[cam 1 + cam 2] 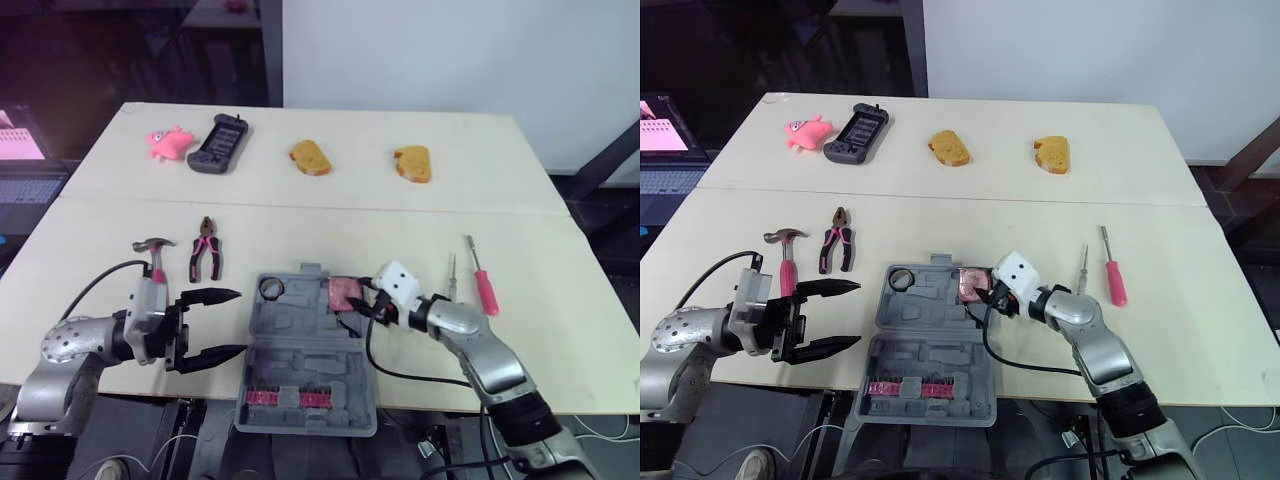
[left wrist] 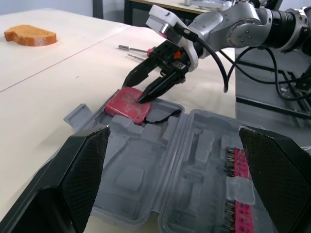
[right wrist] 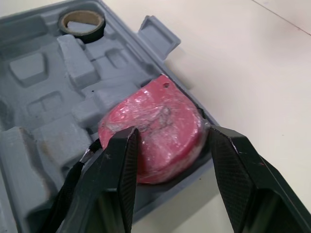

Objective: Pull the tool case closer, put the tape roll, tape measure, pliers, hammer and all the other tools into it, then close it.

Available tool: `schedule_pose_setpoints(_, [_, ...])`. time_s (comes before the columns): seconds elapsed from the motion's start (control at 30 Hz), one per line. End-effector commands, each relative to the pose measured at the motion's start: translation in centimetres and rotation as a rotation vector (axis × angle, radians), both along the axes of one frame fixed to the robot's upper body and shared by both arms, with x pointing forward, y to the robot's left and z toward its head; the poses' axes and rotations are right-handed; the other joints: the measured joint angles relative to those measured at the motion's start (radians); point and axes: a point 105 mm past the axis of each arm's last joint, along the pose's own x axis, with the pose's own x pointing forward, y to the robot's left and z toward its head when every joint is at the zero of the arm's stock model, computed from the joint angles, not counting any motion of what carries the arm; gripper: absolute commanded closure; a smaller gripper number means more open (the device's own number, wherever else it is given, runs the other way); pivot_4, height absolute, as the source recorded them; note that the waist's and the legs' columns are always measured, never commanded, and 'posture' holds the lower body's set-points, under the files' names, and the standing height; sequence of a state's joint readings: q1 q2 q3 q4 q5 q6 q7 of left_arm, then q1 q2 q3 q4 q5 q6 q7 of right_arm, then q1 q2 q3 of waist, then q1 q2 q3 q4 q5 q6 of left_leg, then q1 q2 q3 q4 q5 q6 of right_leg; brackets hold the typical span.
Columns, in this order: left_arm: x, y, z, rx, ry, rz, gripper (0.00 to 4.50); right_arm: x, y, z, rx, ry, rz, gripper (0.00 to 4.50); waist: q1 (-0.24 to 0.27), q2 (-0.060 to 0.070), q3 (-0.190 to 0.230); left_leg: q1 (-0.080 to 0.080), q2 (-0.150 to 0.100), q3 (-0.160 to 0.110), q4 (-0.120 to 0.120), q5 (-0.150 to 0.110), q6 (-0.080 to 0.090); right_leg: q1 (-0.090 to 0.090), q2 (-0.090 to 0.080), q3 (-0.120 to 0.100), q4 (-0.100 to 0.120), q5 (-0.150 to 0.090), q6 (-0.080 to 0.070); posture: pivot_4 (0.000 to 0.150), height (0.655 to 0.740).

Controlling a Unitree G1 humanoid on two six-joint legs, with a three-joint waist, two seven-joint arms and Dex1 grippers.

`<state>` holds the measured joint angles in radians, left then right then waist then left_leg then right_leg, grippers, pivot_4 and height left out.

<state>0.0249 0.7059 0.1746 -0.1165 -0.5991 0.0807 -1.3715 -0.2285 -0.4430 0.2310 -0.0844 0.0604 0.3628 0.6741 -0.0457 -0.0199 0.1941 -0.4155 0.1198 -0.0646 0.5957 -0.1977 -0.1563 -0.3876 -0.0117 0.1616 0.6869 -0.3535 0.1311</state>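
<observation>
Tool case [image 1: 300, 350] lies open at the near edge of the desk [image 1: 350, 215], between the two arms. The left tool [image 1: 240, 322] hovers just left of it, fingers wide apart, holding nothing. The right tool [image 2: 134, 91] reaches over the case's far right corner, fingers closed on the red tape measure [image 3: 155, 126] seated in that corner. A hammer [image 1: 155, 258] and pliers [image 1: 206, 252] lie on the desk beyond the left tool. A red-handled screwdriver [image 1: 482, 280] and a thin screwdriver [image 1: 451, 275] lie right of the right tool. The tape roll [image 1: 272, 289] sits in the case's far left corner, and a row of red bits [image 1: 285, 398] in its near half.
</observation>
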Motion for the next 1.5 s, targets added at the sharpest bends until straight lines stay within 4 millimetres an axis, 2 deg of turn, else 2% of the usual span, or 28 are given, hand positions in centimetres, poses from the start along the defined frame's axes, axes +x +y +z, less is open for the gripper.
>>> schedule_pose_setpoints(0.03, [0.0, 0.3, 0.8, 0.008, -0.030, 0.003, 0.00, -1.0, -1.0, -3.4, -0.087, 0.155, -0.044, 2.17, 0.000, -0.001, -0.001, 0.001, 0.000, 0.000, 0.000, 0.000, 0.000, 0.001, 0.000, 0.000, 0.000, -0.001, -0.001, 0.150, 0.7395])
schedule_pose_setpoints(0.13, [-0.1, 0.3, 0.8, 0.009, -0.028, 0.004, 0.00, -1.1, -1.2, -4.0, -0.107, 0.211, -0.069, 2.17, 0.000, -0.003, -0.003, 0.006, 0.000, 0.000, 0.000, 0.000, 0.000, 0.005, 0.000, 0.001, 0.000, -0.001, -0.003, 0.150, 0.7395])
schedule_pose_setpoints(0.27, [-0.1, 0.3, 0.7, 0.011, -0.026, 0.005, 0.00, -1.3, -0.6, -3.8, -0.116, 0.223, -0.049, 2.17, 0.000, -0.007, -0.006, 0.008, 0.000, 0.000, -0.001, 0.000, 0.000, 0.008, 0.000, 0.001, -0.001, -0.002, -0.003, 0.150, 0.7395])
schedule_pose_setpoints(0.33, [-0.1, 0.4, 0.7, 0.012, -0.024, 0.005, 0.00, -1.0, 0.0, -2.7, -0.088, 0.182, -0.033, 2.17, 0.000, -0.008, -0.007, 0.008, 0.000, 0.000, -0.001, 0.000, 0.000, 0.008, 0.000, 0.001, -0.002, -0.002, -0.003, 0.150, 0.7395])
schedule_pose_setpoints(0.43, [-0.1, 0.5, 0.7, 0.013, -0.020, 0.008, 0.00, -0.8, 1.5, 1.0, 0.032, 0.056, 0.035, 2.17, 0.000, -0.008, -0.007, 0.007, 0.000, 0.000, -0.002, 0.000, 0.000, 0.007, 0.000, 0.001, -0.002, -0.002, -0.003, 0.150, 0.7395])
schedule_pose_setpoints(0.5, [-0.1, 0.5, 0.7, 0.016, -0.018, 0.008, 0.00, -0.8, 2.0, 2.8, 0.076, -0.006, 0.067, 2.17, -0.001, -0.008, -0.007, 0.006, 0.000, 0.000, -0.003, 0.000, 0.000, 0.005, 0.000, 0.001, -0.002, -0.002, -0.003, 0.150, 0.7395])
schedule_pose_setpoints(0.63, [-0.1, 0.6, 0.7, 0.018, -0.017, 0.007, 0.00, -0.9, 2.5, 3.7, 0.100, -0.025, 0.091, 2.17, -0.004, -0.007, -0.006, 0.005, 0.000, 0.001, -0.005, 0.000, 0.000, 0.002, 0.000, 0.001, -0.002, -0.001, -0.002, 0.150, 0.7395])
schedule_pose_setpoints(0.83, [-0.1, 0.6, 0.6, 0.019, -0.017, 0.009, 0.00, -0.9, 2.8, 3.0, 0.085, 0.004, 0.101, 2.17, 0.000, -0.007, -0.006, 0.004, 0.000, 0.001, -0.005, 0.000, 0.000, 0.001, 0.000, 0.001, -0.002, -0.002, -0.003, 0.150, 0.7395])
schedule_pose_setpoints(1.1, [-0.1, 0.8, 0.5, 0.025, -0.014, 0.016, 0.00, -1.1, 2.2, 1.3, 0.044, 0.066, 0.085, 2.17, 0.000, -0.007, -0.006, 0.004, 0.000, 0.001, -0.005, 0.000, 0.000, 0.001, 0.000, 0.001, -0.002, -0.002, -0.003, 0.150, 0.7395])
schedule_pose_setpoints(1.37, [-0.1, 0.8, 0.6, 0.026, -0.015, 0.016, 0.00, -0.8, -0.1, -3.1, -0.070, 0.300, -0.044, 2.17, -0.001, -0.008, -0.006, 0.004, 0.000, 0.001, -0.004, 0.000, 0.000, 0.001, 0.000, 0.001, -0.002, -0.002, -0.003, 0.150, 0.7395])
schedule_pose_setpoints(1.5, [-0.2, 0.8, 0.6, 0.027, -0.015, 0.015, 0.00, -0.7, -0.4, -3.8, -0.052, 0.377, -0.086, 2.17, -0.002, -0.011, -0.009, 0.007, 0.000, 0.001, -0.003, 0.000, 0.000, 0.001, 0.000, 0.001, -0.002, -0.002, -0.003, 0.150, 0.7395])
